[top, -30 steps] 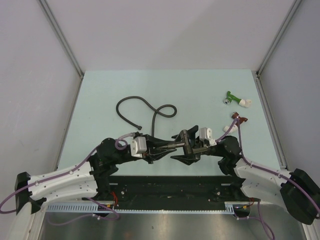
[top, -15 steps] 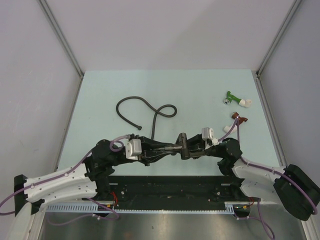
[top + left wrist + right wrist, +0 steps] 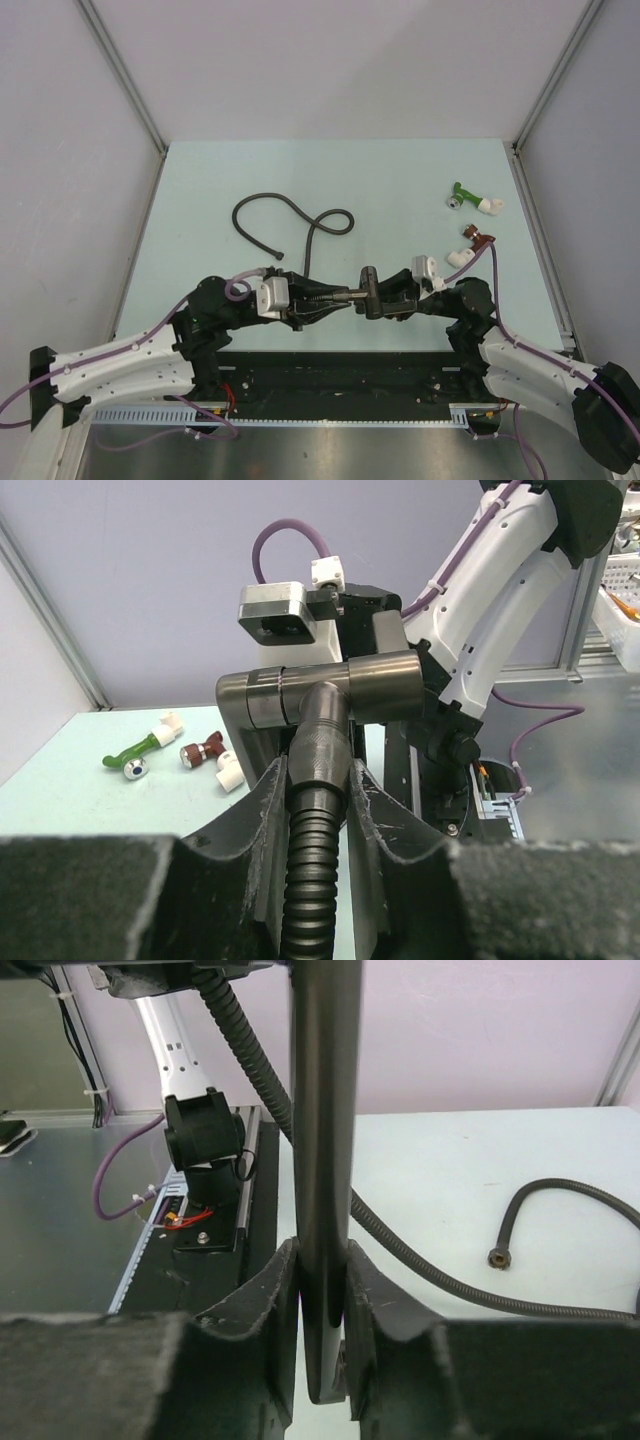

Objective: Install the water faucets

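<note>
- The faucet (image 3: 320, 692) is up off the table (image 3: 400, 170), held between the two grippers just in front of the arm bases.
- It looks like solid metal, so I'd guess stiff and a bit heavy, with a smooth finish that probably slips. I'd grab the chunky T body or the arm close to it.
- In the right wrist view the slim arm runs straight up and down with its rounded tip at the bottom. I read it as roughly upright, tip down, but the top view is too foreshortened to confirm.
- The right gripper (image 3: 322, 1300) is pinched tight on that arm near the tip.
- The left gripper (image 3: 318, 830) is clamped on the ribbed end of the black hose (image 3: 262, 205) where it meets the T body. The rest of the hose loops on the table.
</note>
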You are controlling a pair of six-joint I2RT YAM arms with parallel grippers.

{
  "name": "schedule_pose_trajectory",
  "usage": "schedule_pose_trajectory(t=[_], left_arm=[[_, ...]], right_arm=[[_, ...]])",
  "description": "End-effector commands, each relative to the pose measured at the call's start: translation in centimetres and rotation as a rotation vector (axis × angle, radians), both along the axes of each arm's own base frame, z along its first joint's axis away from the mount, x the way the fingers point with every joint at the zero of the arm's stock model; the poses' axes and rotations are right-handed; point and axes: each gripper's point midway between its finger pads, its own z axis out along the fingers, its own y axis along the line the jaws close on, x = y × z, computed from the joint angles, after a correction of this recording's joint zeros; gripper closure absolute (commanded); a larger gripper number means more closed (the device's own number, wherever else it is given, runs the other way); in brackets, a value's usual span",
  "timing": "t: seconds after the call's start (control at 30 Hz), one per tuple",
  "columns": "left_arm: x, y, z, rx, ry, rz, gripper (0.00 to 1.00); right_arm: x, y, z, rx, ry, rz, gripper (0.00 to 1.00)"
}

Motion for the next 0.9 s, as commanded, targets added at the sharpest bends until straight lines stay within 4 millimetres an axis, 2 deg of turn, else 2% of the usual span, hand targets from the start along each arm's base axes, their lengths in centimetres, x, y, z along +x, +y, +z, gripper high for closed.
schedule_pose_trajectory(t=[0.0, 0.1, 0.13, 0.43, 0.67, 0.73, 0.87], left_arm=[[1.3, 1.2, 5.7, -0.172, -0.071, 0.08, 1.0], [1.3, 1.0, 5.9, -0.181, -0.069, 0.072, 1.0], [1.2, 0.9, 5.9, -0.184, -0.068, 0.069, 1.0], [0.6, 0.8, 6.7, -0.215, -0.074, 0.033, 1.0], [0.0, 1.6, 8.0, -0.267, -0.092, 0.02, 1.0], [0.0, 1.8, 8.2, -0.273, -0.094, 0.025, 1.0], [1.1, 2.2, 8.0, -0.275, -0.094, 0.086, 1.0]], right_arm=[[-0.8, 0.0, 0.9, 0.021, -0.043, 0.036, 0.71], [-1.1, 0.2, 0.8, 0.024, -0.036, 0.051, 0.62], [-1.2, 0.3, 1.0, 0.03, -0.044, 0.059, 0.55], [-1.4, 0.8, 0.0, 0.018, -0.022, 0.073, 0.35], [-1.4, 1.0, -0.9, 0.024, 0.007, 0.075, 0.28], [-1.7, 0.9, -0.5, 0.045, -0.004, 0.089, 0.28], [-2.4, 0.8, -0.4, 0.065, 0.012, 0.127, 0.29]])
